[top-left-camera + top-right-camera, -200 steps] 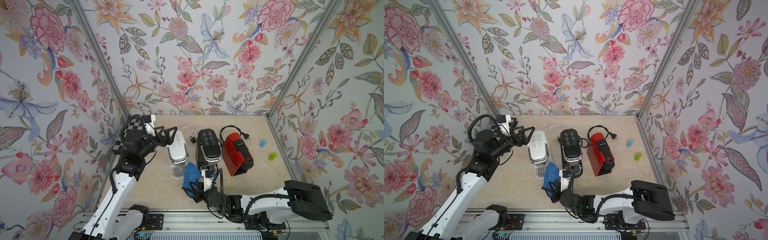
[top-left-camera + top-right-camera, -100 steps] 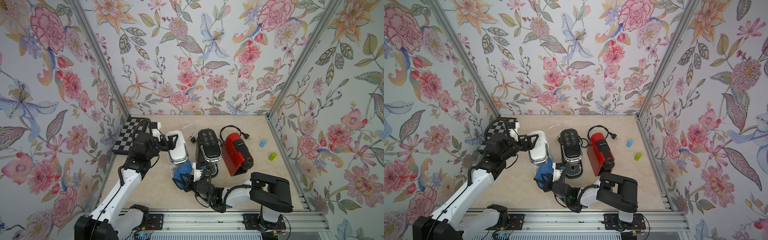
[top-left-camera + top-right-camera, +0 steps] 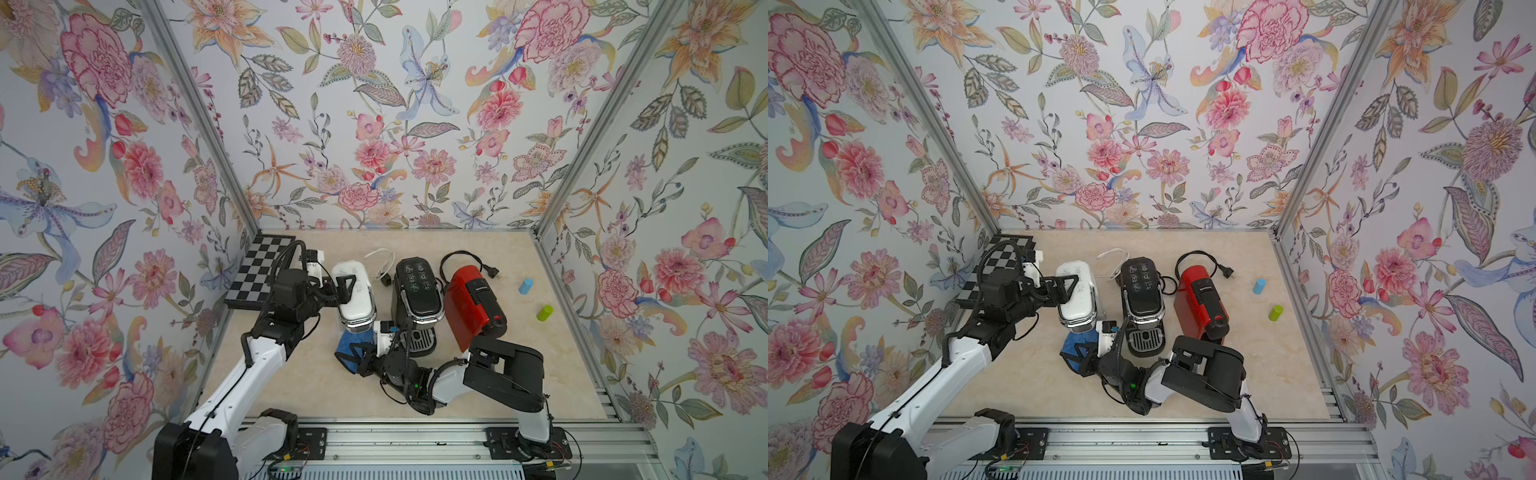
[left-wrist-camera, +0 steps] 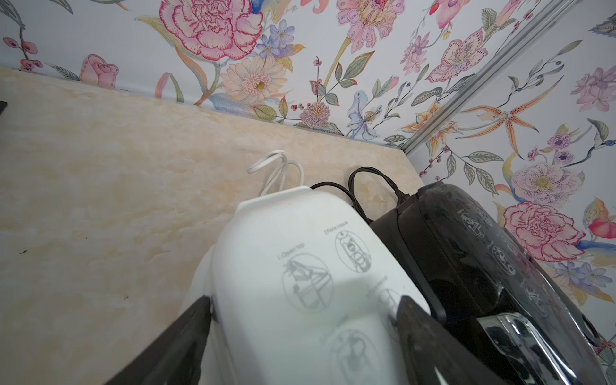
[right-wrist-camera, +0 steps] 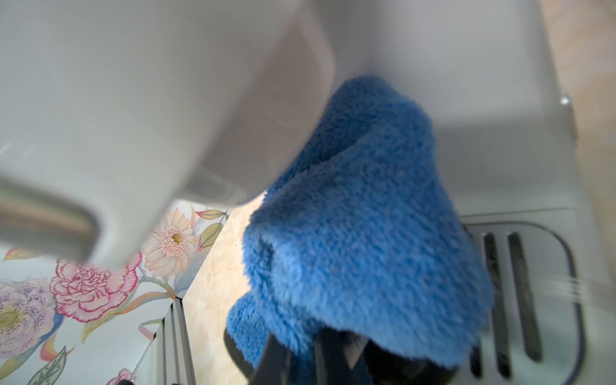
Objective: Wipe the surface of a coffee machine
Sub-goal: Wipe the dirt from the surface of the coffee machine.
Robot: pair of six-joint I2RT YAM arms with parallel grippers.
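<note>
A white coffee machine (image 3: pixel 353 291) (image 3: pixel 1077 291) (image 4: pixel 300 266) stands at the left of a row of three. My left gripper (image 3: pixel 349 295) (image 3: pixel 1071 286) (image 4: pixel 305 303) straddles its top with the jaws wide, and a fingertip presses on each flank. My right gripper (image 3: pixel 361 357) (image 3: pixel 1086 361) (image 5: pixel 320 350) is low at the machine's front, shut on a blue fluffy cloth (image 3: pixel 349 349) (image 3: pixel 1073 353) (image 5: pixel 366 216). The cloth lies against the white body under the spout, above the slotted drip tray (image 5: pixel 520 300).
A black coffee machine (image 3: pixel 417 291) stands close beside the white one, then a red one (image 3: pixel 473 303). A chessboard (image 3: pixel 259 270) lies at the back left. White and black cords (image 3: pixel 384 262) trail behind. A blue cylinder (image 3: pixel 525 286) and a green one (image 3: pixel 544 312) sit at the right.
My left gripper came in from the left over the white machine and narrowed onto its sides. My right gripper carried the blue cloth up and left, in under the machine's front.
</note>
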